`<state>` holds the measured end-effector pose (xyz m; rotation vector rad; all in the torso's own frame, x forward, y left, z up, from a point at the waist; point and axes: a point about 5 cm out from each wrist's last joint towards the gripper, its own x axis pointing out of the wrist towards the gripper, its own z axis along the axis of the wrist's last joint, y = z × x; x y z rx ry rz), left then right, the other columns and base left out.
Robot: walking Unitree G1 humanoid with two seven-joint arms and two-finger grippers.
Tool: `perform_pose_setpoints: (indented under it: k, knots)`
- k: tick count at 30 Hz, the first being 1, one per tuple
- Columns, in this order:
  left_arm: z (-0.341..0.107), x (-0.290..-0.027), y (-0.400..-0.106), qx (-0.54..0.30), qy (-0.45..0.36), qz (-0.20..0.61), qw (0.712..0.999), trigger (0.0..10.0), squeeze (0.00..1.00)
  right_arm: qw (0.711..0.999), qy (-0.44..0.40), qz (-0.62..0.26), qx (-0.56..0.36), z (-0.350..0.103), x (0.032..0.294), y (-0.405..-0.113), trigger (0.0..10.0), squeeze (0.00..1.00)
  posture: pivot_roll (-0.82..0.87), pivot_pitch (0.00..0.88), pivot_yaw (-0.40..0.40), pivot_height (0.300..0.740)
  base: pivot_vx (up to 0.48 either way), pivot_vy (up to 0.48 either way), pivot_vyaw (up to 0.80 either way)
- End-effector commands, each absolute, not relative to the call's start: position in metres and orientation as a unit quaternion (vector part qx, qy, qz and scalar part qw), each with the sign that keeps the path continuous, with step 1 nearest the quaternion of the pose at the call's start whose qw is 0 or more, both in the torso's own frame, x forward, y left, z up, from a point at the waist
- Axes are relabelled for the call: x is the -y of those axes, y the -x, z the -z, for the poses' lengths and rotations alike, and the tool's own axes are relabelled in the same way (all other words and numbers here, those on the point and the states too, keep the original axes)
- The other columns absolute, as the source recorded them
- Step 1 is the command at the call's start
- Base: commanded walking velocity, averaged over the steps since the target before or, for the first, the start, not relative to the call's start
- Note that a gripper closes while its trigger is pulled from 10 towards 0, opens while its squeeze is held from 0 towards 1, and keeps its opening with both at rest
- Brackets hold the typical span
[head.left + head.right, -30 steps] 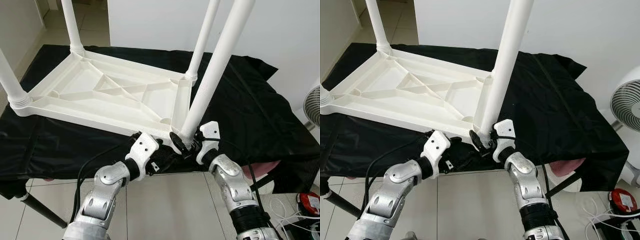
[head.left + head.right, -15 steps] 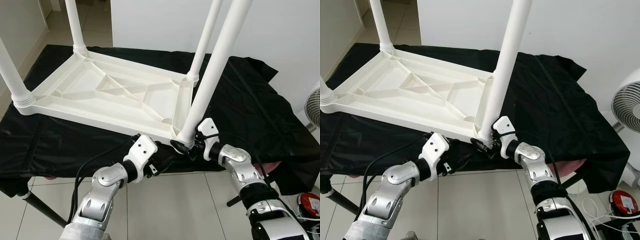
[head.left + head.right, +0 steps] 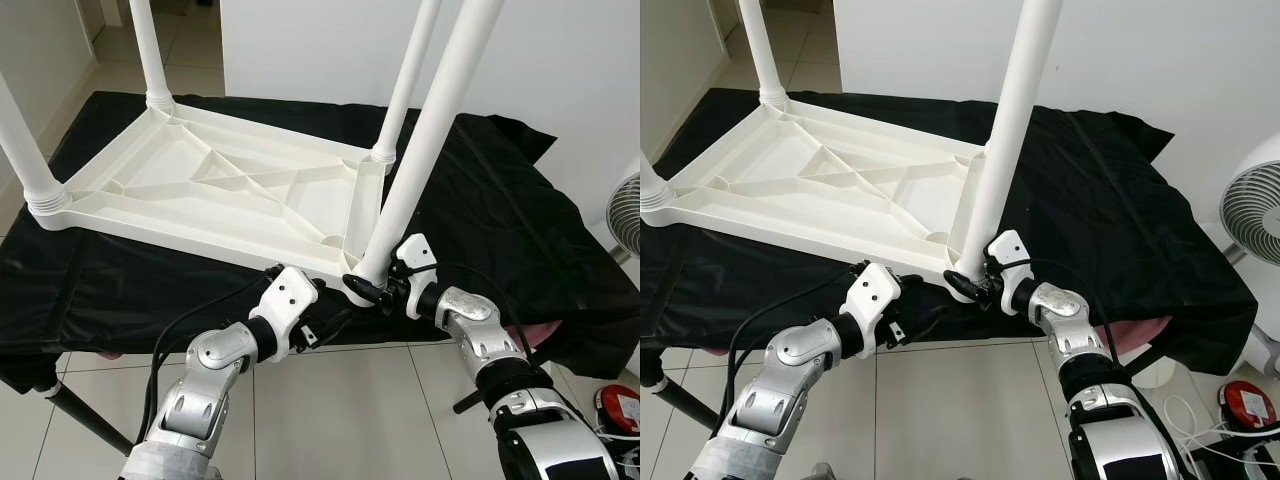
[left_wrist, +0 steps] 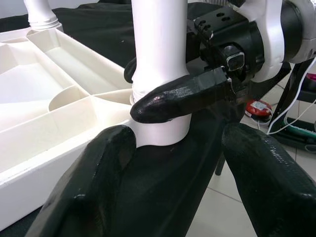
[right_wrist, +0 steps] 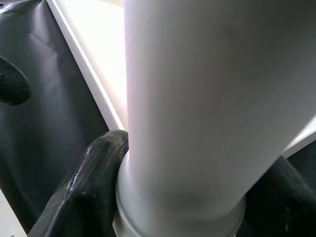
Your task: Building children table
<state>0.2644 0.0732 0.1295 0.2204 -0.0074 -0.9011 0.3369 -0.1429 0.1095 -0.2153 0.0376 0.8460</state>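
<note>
White plastic kids' table (image 3: 830, 195) sits upside down on a black-draped counter (image 3: 1120, 220). Right gripper (image 3: 975, 285) is clamped round the base of the near leg (image 3: 1008, 140), mid-frame. Left gripper (image 3: 920, 312) hangs just lower left of that corner. Fan (image 3: 1250, 215) at right edge.

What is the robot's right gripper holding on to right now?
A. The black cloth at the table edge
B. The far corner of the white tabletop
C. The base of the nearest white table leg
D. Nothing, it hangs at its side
C: the right gripper has its black fingers on either side of the base of the nearest white leg, where it meets the upturned tabletop.
</note>
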Motion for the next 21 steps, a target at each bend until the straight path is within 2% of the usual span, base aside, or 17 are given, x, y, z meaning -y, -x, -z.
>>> perform_pose_setpoints:
  k: [1, 3, 7, 12, 16, 19, 21]
  knots:
    - [-0.129, -0.073, -0.269, 0.008, -0.109, 0.392, 0.913, 10.0, 0.0, 0.909, 0.103, -0.403, -0.025, -0.1, 0.142, -0.332, 10.0, 0.0, 0.05, 0.003, -0.092, 0.74, 0.0, 0.0, 0.0]
    - [-0.129, -0.073, -0.269, 0.008, -0.109, 0.392, 0.913, 10.0, 0.0, 0.913, 0.098, -0.396, -0.024, -0.099, 0.141, -0.332, 10.0, 0.0, 0.05, 0.003, -0.091, 0.74, 0.0, 0.0, 0.0]
    - [-0.13, -0.071, -0.269, 0.009, -0.107, 0.394, 0.913, 10.0, 0.0, 0.943, 0.085, -0.322, -0.014, -0.096, 0.138, -0.331, 10.0, 0.0, 0.04, 0.013, -0.093, 0.74, 0.0, 0.0, 0.0]
    - [-0.13, -0.07, -0.269, 0.011, -0.108, 0.394, 0.913, 10.0, 0.0, 0.963, 0.053, -0.266, -0.007, -0.095, 0.128, -0.327, 10.0, 0.0, 0.04, 0.021, -0.088, 0.74, 0.0, 0.0, 0.0]
    - [-0.131, -0.07, -0.268, 0.011, -0.11, 0.398, 0.911, 10.0, 0.0, 0.989, 0.013, -0.146, -0.015, -0.091, 0.121, -0.324, 10.0, 0.0, 0.04, 0.031, -0.081, 0.74, 0.0, 0.0, 0.0]
    - [-0.131, -0.071, -0.268, 0.011, -0.11, 0.399, 0.91, 10.0, 0.0, 0.993, 0.003, -0.115, -0.02, -0.09, 0.121, -0.323, 10.0, 0.0, 0.04, 0.031, -0.081, 0.74, 0.0, 0.0, 0.0]
    - [-0.131, -0.071, -0.268, 0.011, -0.11, 0.399, 0.91, 10.0, 0.0, 0.998, -0.011, -0.055, -0.027, -0.086, 0.116, -0.32, 10.0, 0.0, 0.04, 0.032, -0.08, 0.74, 0.0, 0.0, 0.0]
